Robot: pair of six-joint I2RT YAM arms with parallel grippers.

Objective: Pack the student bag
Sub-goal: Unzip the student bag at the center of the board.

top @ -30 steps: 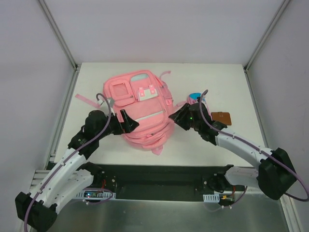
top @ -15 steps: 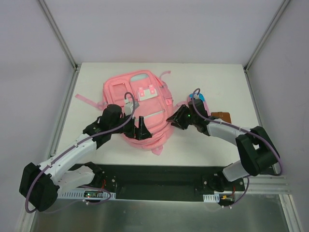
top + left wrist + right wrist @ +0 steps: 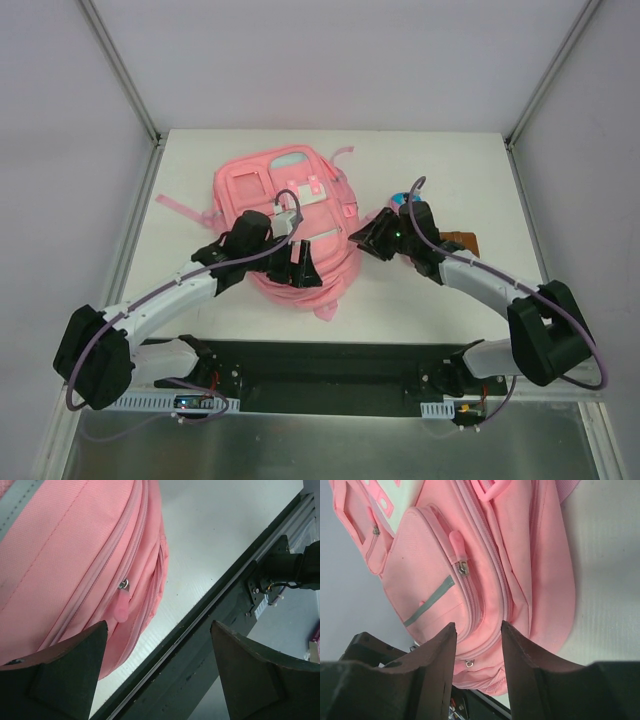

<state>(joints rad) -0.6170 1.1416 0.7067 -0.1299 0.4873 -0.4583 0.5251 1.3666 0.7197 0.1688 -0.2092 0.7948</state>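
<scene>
- The student bag (image 3: 262,187) lies flat with its front pockets facing up on the white tabletop (image 3: 450,160), a little toward 9 o'clock from the middle. Its zips appear shut.
- The left pincer (image 3: 303,268) hovers at the bag's 6 o'clock edge, jaws spread wide and empty. A pink zip pull (image 3: 121,611) sits near one finger, so it is likely lining up to open the bag.
- The right pincer (image 3: 365,240) waits at the bag's 3 o'clock side, jaws parted and holding nothing, probably ready to steady the fabric.

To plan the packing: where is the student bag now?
In the top view, the student bag lies left of the centre of the table, the left gripper over its near end, the right gripper at its right edge.
</scene>
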